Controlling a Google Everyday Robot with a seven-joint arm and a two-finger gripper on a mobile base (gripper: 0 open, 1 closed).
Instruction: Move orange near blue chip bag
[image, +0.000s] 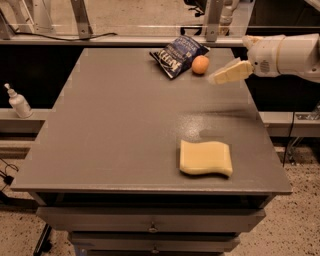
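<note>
The small round orange (200, 64) rests on the grey table (125, 125) near its far right edge, right beside the crinkled dark blue chip bag (179, 54), which lies just to its left. My gripper (222, 75) hovers to the right of the orange, a short way off it, above the table's right edge. It holds nothing; the white arm reaches in from the right.
A pale yellow wavy-edged sponge (205, 157) lies near the table's front right. A white pump bottle (18, 102) stands on a shelf to the left, below table level. Metal frame legs (212, 20) stand behind the table.
</note>
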